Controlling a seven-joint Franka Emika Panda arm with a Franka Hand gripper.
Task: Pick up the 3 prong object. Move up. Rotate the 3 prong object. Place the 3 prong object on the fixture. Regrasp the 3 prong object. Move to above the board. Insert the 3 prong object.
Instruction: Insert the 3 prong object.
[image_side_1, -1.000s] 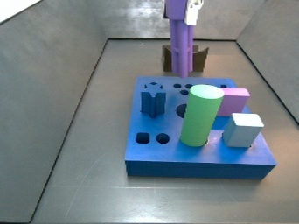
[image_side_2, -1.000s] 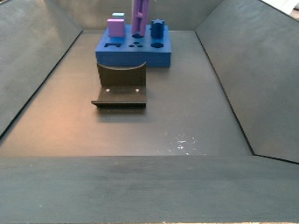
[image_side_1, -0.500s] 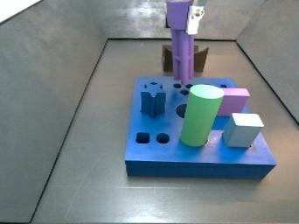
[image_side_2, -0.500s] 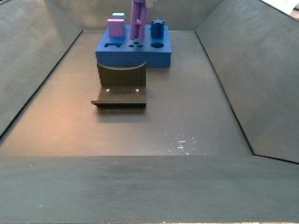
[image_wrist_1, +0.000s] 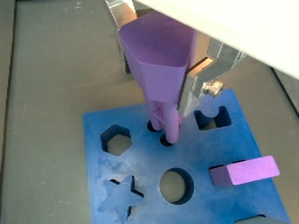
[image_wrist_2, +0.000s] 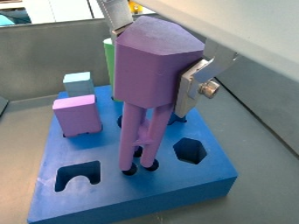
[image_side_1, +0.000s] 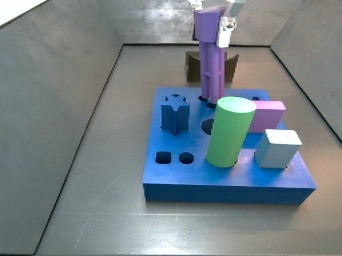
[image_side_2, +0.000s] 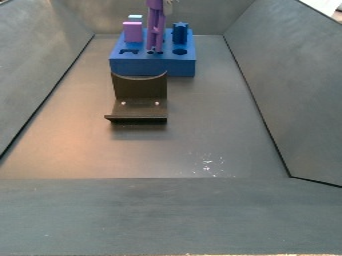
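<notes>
The light-purple 3 prong object (image_side_1: 210, 55) stands upright with its prongs down. My gripper (image_side_1: 215, 20) is shut on its thick upper end. In both wrist views the silver fingers (image_wrist_1: 200, 80) (image_wrist_2: 191, 87) clamp its sides. The prong tips (image_wrist_1: 169, 129) (image_wrist_2: 136, 156) meet the small round holes in the blue board (image_side_1: 241, 182), near its far edge. The board also shows in a side view (image_side_2: 151, 66) and in both wrist views (image_wrist_1: 140, 162) (image_wrist_2: 152, 188). The dark fixture (image_side_1: 229, 68) stands just behind the board and lies bare on the floor in a side view (image_side_2: 138, 106).
On the board stand a tall green cylinder (image_side_1: 230, 130), a pink cube (image_side_1: 271, 112) (image_wrist_1: 246, 171) (image_wrist_2: 73, 115), a pale blue cube (image_side_1: 279, 147) and a dark blue star peg (image_side_1: 174, 113). Open hexagon (image_wrist_1: 114, 140) and round (image_wrist_1: 176, 184) holes show. Grey walls ring the floor.
My gripper has come down with the 3 prong object. Its prongs were over the board's far edge and now reach the small holes.
</notes>
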